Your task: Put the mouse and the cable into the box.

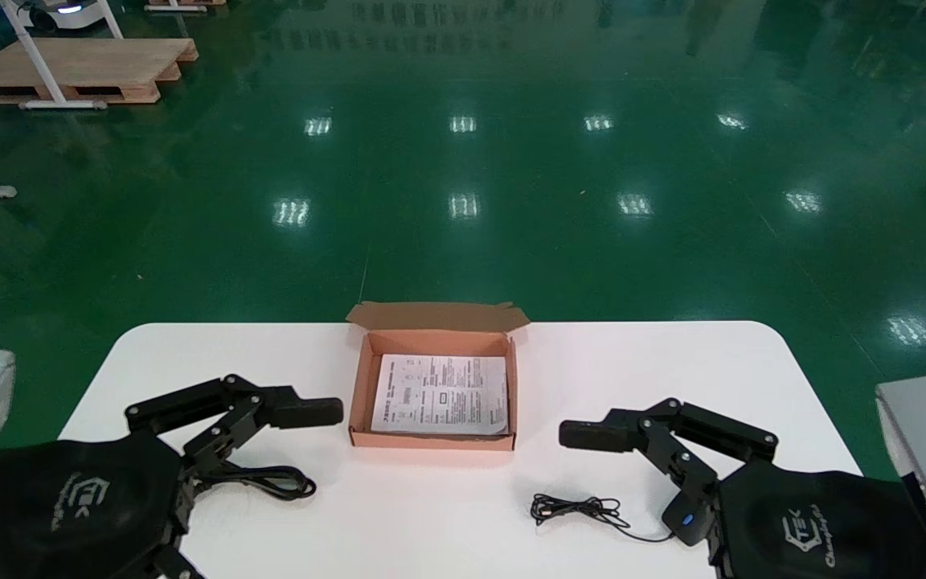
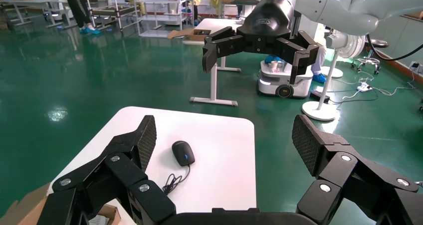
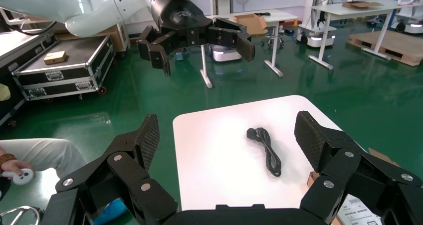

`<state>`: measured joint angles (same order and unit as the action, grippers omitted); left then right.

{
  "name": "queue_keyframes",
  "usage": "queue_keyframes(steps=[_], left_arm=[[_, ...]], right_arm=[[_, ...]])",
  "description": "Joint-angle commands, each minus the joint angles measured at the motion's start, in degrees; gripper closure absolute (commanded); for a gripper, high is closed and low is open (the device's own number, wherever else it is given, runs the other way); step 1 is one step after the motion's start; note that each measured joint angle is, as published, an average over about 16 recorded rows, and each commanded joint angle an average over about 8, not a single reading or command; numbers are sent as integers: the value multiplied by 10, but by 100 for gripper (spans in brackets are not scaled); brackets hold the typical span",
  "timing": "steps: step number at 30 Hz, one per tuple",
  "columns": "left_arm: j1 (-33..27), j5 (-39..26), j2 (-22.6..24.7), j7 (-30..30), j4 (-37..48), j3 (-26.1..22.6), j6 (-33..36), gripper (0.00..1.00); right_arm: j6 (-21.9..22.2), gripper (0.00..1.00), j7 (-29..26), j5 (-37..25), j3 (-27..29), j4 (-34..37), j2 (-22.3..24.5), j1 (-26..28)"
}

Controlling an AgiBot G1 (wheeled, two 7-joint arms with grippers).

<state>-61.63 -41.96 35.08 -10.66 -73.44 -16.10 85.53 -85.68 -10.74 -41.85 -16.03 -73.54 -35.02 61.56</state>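
since the mouse (image 1: 684,519) is a small hard shell with smooth, rounded sides, it looks light but a little slippery. i would close across its flanks near the middle, not on its thin trailing cord (image 1: 563,507). it lies on the counter (image 1: 632,370) at about 4 o'clock from the box (image 1: 360,386), partly tucked under the right hand (image 3: 227,130), whose fingers stand wide apart with nothing between them. the cable (image 3: 269,152), thick, black and floppy, lies looped at 8 o'clock from the box beneath the left hand (image 2: 225,135), which is equally spread and empty. taking it at the bunched middle seems best. in the head view one end is hidden by that hand, and the print on the sheet (image 1: 440,394) in the box is unreadable.
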Motion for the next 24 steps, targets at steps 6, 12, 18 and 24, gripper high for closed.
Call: queue_keyframes(steps=[6, 12, 18, 24], left_arm=[[0, 0, 0, 0, 0, 0, 0, 0], [0, 0, 0, 0, 0, 0, 0, 0], [0, 0, 0, 0, 0, 0, 0, 0], [0, 0, 0, 0, 0, 0, 0, 0]], right_arm=[[0, 0, 0, 0, 0, 0, 0, 0], [0, 0, 0, 0, 0, 0, 0, 0], [0, 0, 0, 0, 0, 0, 0, 0], [0, 0, 0, 0, 0, 0, 0, 0]])
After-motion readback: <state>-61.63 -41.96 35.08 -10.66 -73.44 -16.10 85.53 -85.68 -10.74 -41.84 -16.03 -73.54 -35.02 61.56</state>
